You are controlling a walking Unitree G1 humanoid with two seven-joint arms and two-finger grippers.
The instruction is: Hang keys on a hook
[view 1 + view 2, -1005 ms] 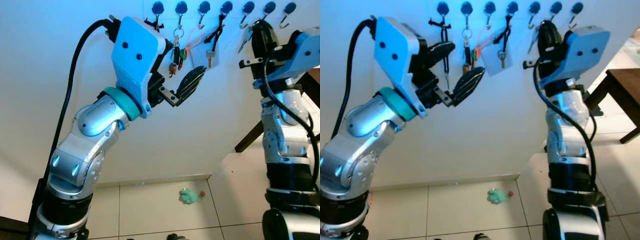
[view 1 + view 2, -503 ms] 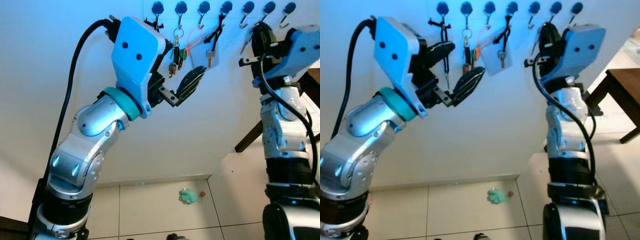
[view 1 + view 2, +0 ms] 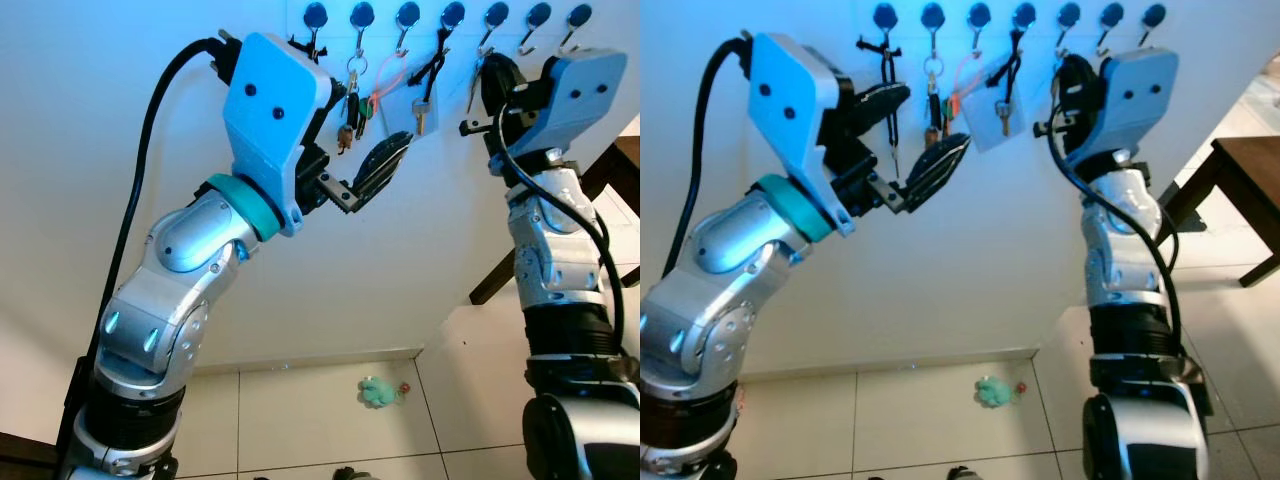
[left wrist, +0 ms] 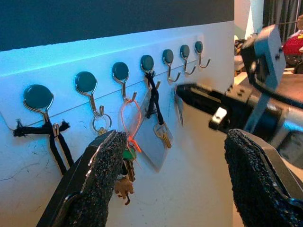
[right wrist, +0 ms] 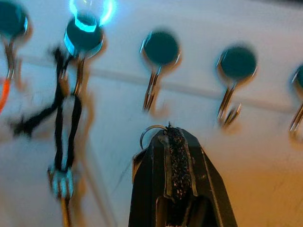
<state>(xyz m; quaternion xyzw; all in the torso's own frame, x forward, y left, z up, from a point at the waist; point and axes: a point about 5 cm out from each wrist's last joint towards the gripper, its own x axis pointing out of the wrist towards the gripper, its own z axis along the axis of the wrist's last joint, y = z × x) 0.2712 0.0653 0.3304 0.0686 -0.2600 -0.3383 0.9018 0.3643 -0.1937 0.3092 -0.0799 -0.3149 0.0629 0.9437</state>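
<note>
Pinching a key ring (image 5: 152,134) tight, the right pincer (image 5: 174,142) is pointing just under a hook (image 5: 153,90); the left pincer (image 4: 184,175) is gaping wide.

Quick tally from my end: seven hooks (image 4: 120,75) in one row on the wall. Four carry something and three are bare. On those four I count two black cords (image 4: 53,139), one loaded bunch (image 4: 124,165) and one orange loop (image 4: 129,118). The bunch is too crowded to count properly, maybe three bits. One key ring (image 5: 151,132) is pinched in my right pincer (image 5: 173,137). With my left pincer (image 3: 920,125) that's two pincers, four fingers. One green lump (image 3: 378,392) is on the floor.
</note>
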